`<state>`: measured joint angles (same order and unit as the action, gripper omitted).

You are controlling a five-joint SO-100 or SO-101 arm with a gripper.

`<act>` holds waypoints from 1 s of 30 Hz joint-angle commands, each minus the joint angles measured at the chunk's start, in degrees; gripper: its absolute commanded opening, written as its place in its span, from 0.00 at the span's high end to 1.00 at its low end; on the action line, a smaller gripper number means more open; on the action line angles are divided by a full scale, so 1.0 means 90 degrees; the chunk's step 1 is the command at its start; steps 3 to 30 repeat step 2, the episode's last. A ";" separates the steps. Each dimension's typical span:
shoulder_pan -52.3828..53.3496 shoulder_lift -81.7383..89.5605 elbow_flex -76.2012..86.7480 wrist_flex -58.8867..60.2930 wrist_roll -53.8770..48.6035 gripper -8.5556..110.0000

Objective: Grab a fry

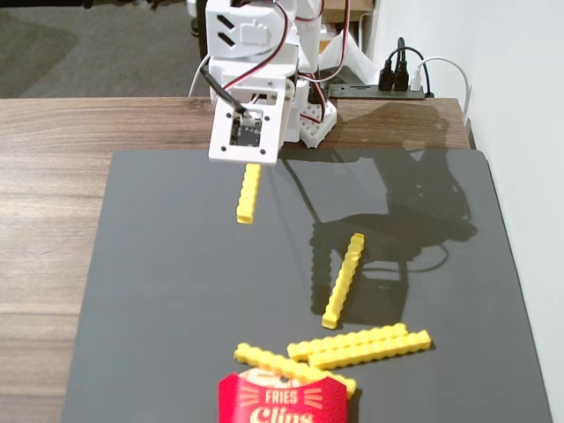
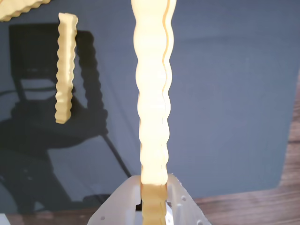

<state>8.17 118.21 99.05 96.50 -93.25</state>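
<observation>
a slim yellow fry (image 1: pixel 249 192) is pinched by one end in the gripper (image 1: pixel 253 164), near the far edge of the dark mat (image 1: pixel 176 291) and somewhat left of its middle in the fixed view. in the wrist view the same fry (image 2: pixel 153 93) is seen running up the middle of the picture from between the white gripper fingers (image 2: pixel 183 201), which are pressed against its lower end at the bottom edge; the rest of the stick reaches out over the mat (image 2: pixel 234 93). whether the free end touches the mat cannot be told. the white arm (image 1: pixel 251 53) is seen at the far side of the wooden table (image 1: pixel 53 176), where red, black and white wires are looped around it. a second loose fry (image 1: pixel 344 280) is laid on the mat right of centre, well apart from the held one, and it is also seen at the upper left of the wrist view (image 2: pixel 65 68) beside the held fry's dark shadow. near the front edge of the mat two more fries (image 1: pixel 361 344) are laid side by side, touching along their length, and another fry (image 1: pixel 291 367) is laid slantwise just beside them, with its right part against the top of the red fries carton (image 1: pixel 282 401), which is cut off by the near edge of the fixed view. a black power strip (image 1: pixel 388 86) with plugs is set at the far right corner of the table, next to the white wall (image 1: pixel 520 132).
</observation>
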 commanded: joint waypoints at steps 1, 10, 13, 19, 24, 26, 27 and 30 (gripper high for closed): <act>0.0049 0.0225 -0.0313 0.0049 -0.0059 0.92; 0.0059 0.0215 -0.0313 0.0059 -0.0078 0.92; 0.0059 0.0215 -0.0313 0.0059 -0.0078 0.92; 0.0059 0.0215 -0.0313 0.0059 -0.0078 0.92; 0.0059 0.0215 -0.0313 0.0059 -0.0078 0.92; 0.0059 0.0215 -0.0313 0.0059 -0.0078 0.92; 0.0059 0.0215 -0.0313 0.0059 -0.0078 0.92; 0.0059 0.0215 -0.0313 0.0059 -0.0078 0.92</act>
